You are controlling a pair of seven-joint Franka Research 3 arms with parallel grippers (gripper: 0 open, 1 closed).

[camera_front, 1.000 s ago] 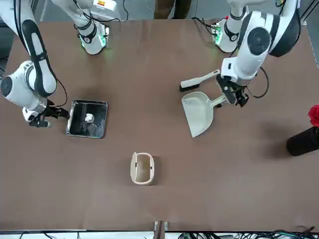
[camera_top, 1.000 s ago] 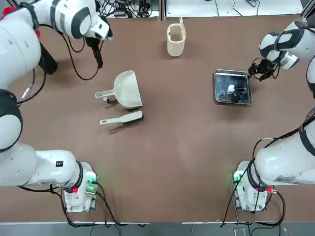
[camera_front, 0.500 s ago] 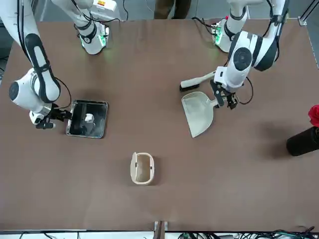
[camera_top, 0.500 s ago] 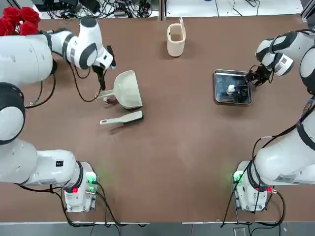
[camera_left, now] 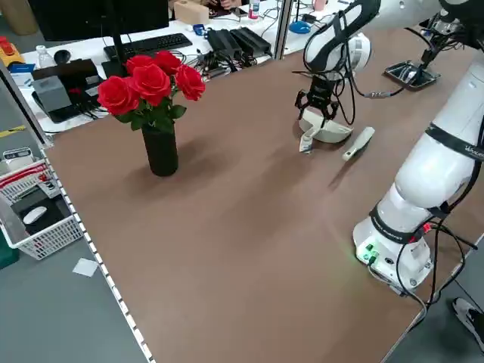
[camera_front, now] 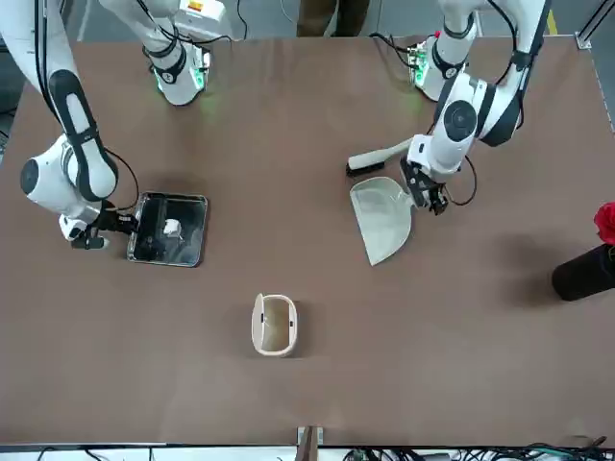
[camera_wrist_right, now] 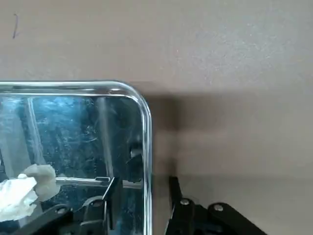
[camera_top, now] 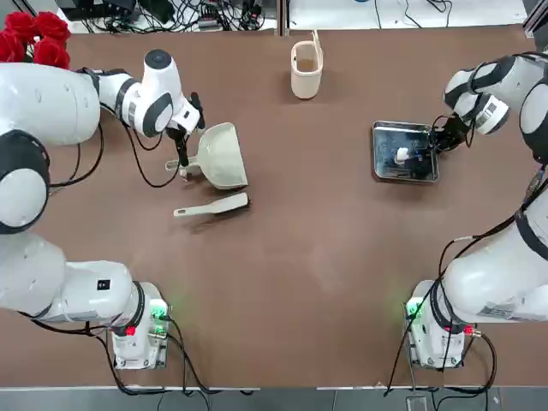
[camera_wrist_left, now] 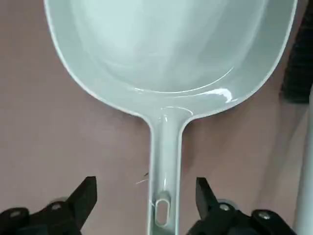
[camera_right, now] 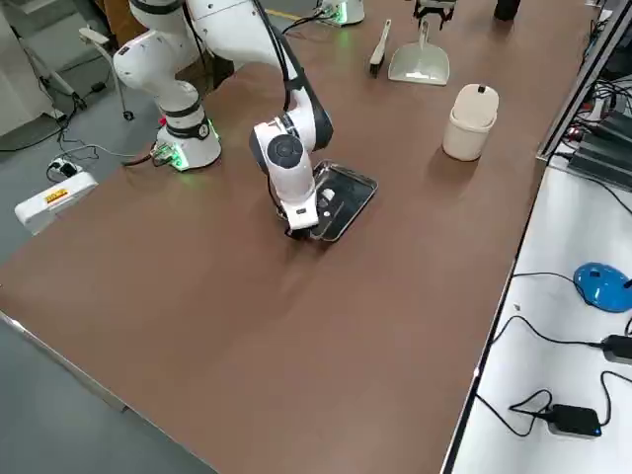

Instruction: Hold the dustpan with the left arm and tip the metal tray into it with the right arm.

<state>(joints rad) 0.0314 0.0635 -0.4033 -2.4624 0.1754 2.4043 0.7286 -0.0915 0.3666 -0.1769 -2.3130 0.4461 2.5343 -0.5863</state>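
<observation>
My left gripper (camera_wrist_left: 145,180) stands open, fingers still above the handle of the dustpan (camera_wrist_left: 166,73), coming down. My right gripper (camera_wrist_right: 144,180), also open, straddles one rim of the metal tray (camera_wrist_right: 147,132).

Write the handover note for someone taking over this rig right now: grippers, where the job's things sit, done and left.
Left gripper: open, fingers still above the dustpan's handle, not gripping it.
Right gripper: open, fingers astride the metal tray's rim, one over the inside, one outside; no grip yet.
Dustpan: on the table toward the left arm, beside the hand brush.
Metal tray: flat on the table, a crumpled white piece in it.
Done: right gripper positioned; left still coming down.
Left: grip both, hold the dustpan, tip the tray into it.
</observation>
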